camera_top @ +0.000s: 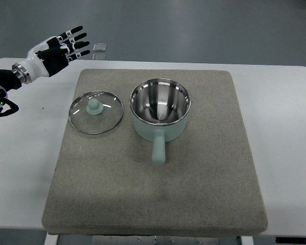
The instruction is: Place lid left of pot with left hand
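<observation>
Nearest, the grey mat (158, 199) on the table (285, 127) carries the pot (160, 109), with the lid (96, 112) already flat just left of it. Beyond, the left hand (61, 48) hovers, fingers (77, 37) spread, empty; placing looks done, only withdrawal remains.

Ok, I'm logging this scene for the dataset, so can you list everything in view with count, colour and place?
pot: 1, mint green with steel inside, mat centre, handle toward the camera
lid: 1, glass with steel rim and mint knob, on the mat left of the pot, apart from it
mat: 1, grey-brown, covering most of the table
table: 1, white
small object: 1, grey, on the floor beyond the table
left hand: 1, black and white, fingers spread, empty, over the far left corner
</observation>
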Controlling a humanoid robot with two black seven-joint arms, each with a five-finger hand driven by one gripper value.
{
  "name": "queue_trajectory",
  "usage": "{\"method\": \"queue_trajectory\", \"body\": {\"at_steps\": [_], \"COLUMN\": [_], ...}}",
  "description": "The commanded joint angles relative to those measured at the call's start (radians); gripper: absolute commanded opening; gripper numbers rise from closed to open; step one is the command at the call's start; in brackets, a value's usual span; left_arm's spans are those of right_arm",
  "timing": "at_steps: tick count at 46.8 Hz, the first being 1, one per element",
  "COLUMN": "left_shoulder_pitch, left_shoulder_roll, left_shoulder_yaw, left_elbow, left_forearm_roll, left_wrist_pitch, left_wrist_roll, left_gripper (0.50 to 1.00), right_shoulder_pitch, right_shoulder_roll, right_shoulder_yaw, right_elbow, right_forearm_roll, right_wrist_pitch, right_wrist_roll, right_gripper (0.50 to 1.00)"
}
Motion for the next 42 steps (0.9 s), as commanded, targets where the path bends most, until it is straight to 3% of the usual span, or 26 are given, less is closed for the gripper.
{"method": "queue_trajectory", "body": {"at_steps": [1,12,42], "left_shoulder_pitch": [0.011,0.018,0.018], "left_shoulder_roll": [-0.002,-0.045,-0.049], "left_shoulder_yaw": [-0.022,-0.056,-0.08], "left_elbow": [-0.001,0.001,-0.011], "left_forearm_roll": [-0.025,-0.148,-0.163], "left_wrist_pitch": [0.0,0.0,0.0], "left_wrist_roll": [0.017,0.134,0.243], "left_gripper": [0.996,0.996,0.999], "right_shoulder_pitch": [0.0,0.0,-0.006], "right_shoulder_roll": [0.0,0.0,0.0], "right_shoulder_yaw": [0.0,0.006,0.006], "right_elbow": [0.0,0.0,0.006], "right_forearm_roll": [0.0,0.005,0.008], "right_wrist_pitch": [0.0,0.005,0.008], "right_wrist_roll": [-0.001,0.001,-0.002], "right_gripper": [0.921,0.921,0.924]}}
